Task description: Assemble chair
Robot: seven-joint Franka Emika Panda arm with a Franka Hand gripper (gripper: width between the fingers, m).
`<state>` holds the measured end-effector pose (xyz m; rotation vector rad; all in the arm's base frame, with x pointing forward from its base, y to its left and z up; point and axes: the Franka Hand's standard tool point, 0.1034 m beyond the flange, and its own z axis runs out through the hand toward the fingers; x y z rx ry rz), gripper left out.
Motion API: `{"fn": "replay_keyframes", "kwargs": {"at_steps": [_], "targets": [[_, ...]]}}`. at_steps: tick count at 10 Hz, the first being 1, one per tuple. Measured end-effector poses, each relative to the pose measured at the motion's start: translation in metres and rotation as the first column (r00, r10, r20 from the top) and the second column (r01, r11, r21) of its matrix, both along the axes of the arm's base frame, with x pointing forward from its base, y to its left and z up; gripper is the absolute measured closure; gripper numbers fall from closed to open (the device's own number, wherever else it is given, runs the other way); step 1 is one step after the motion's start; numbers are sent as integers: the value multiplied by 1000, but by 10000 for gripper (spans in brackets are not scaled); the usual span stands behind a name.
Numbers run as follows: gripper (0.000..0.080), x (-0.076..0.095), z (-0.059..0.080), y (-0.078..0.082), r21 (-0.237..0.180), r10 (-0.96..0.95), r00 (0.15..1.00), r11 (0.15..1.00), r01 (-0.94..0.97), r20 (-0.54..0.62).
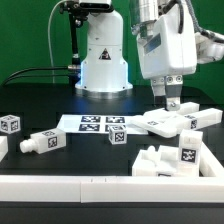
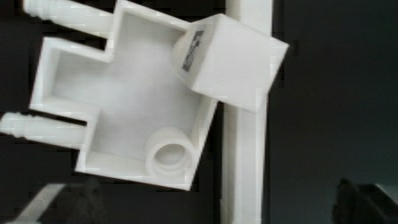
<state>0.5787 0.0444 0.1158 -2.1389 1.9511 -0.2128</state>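
The chair lies in loose white tagged parts. A flat slab with pegs (image 1: 160,122) lies at the exterior view's right, with a square tagged block (image 1: 205,115) standing in its corner. My gripper (image 1: 170,100) hovers well above the slab, open and empty. In the wrist view the pegged slab (image 2: 125,90) and the tilted square block (image 2: 240,65) lie below my gripper (image 2: 217,208), whose dark fingertips (image 2: 71,205) stand wide apart. A chunky notched part (image 1: 170,158) lies in front. A small cube (image 1: 10,124) and a peg part (image 1: 40,142) lie at the left.
The marker board (image 1: 100,124) lies mid-table in front of the white domed robot base (image 1: 103,60). A low white wall (image 1: 100,185) runs along the front edge. A long white bar (image 2: 244,150) runs between my fingers in the wrist view.
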Motion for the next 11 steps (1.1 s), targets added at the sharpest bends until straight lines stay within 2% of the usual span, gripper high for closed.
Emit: {"fn": "replay_keyframes", "kwargs": {"at_steps": [2,3,4,5,7,9,10,11], "targets": [[151,-18,-7,-40,-66,225,974,972,-225,-13],[151,-26,-13,-48,-76,253,967,964,-254,-29],[151,-24,-13,-41,-91,273,962,957,-274,-22],[151,-24,-13,-42,-118,373,927,920,-373,-25],[151,-26,-16,-49,-133,431,902,893,-430,-27],[151,-41,-28,-84,-105,436,898,892,-439,-55],[151,-50,-35,-100,-119,503,861,853,-508,-73],[151,-55,-41,-105,-134,519,850,839,-527,-96]]}}
